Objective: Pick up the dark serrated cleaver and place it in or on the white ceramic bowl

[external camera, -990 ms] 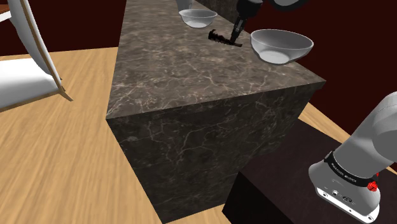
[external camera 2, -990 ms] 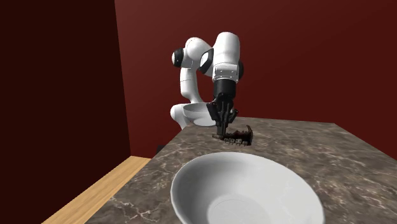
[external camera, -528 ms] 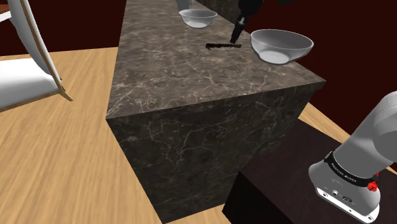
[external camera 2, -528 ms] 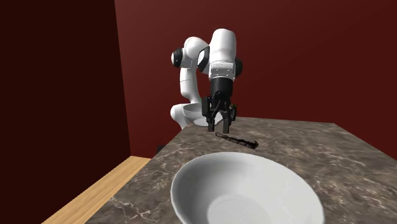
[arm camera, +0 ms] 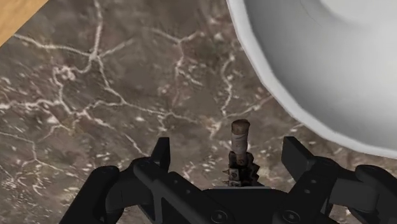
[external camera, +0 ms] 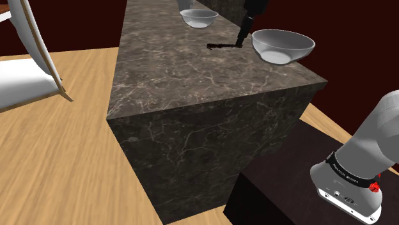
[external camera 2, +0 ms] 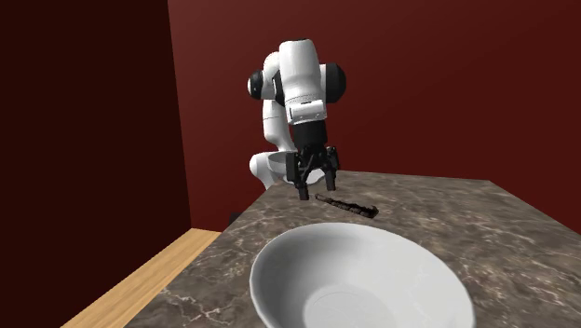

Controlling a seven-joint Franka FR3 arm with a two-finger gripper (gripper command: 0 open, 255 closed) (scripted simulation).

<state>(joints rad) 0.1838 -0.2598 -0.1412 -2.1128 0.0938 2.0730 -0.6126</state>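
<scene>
Cleaver (external camera: 224,45) first: where do we have it?

– Flat on the dark marbled worktop (external camera: 192,83), between two white bowls, closer to the near bowl (external camera: 283,46) at the worktop's end than to the far bowl (external camera: 197,18). We count one cleaver, two bowls, one arm with one tool

And the tool (external camera 2: 317,189)?

– Its fingers stand apart and clasp nothing. In the second exterior view we see it hanging just over the cleaver's left end, with the tips off the worktop as far as we can tell

Which way does the cleaver lie from it?

– Straight below. In the wrist view it runs up the middle between the two fingers with a gap on each side. Its brownish end pokes out just past them towards a bowl's rim, which we take for the near bowl's. The rest of its length runs back under the hand, away from that bowl. So the long axis crosses the line on which the fingers close

What does the next move call for?

– We judge a short straight drop, then a squeeze across the narrow width. No turn of the wrist looks needed. After that comes a lift and a carry

To which bowl?

– We cannot tell which is meant, since both are white and look alike. The near bowl would be the shorter trip
</scene>
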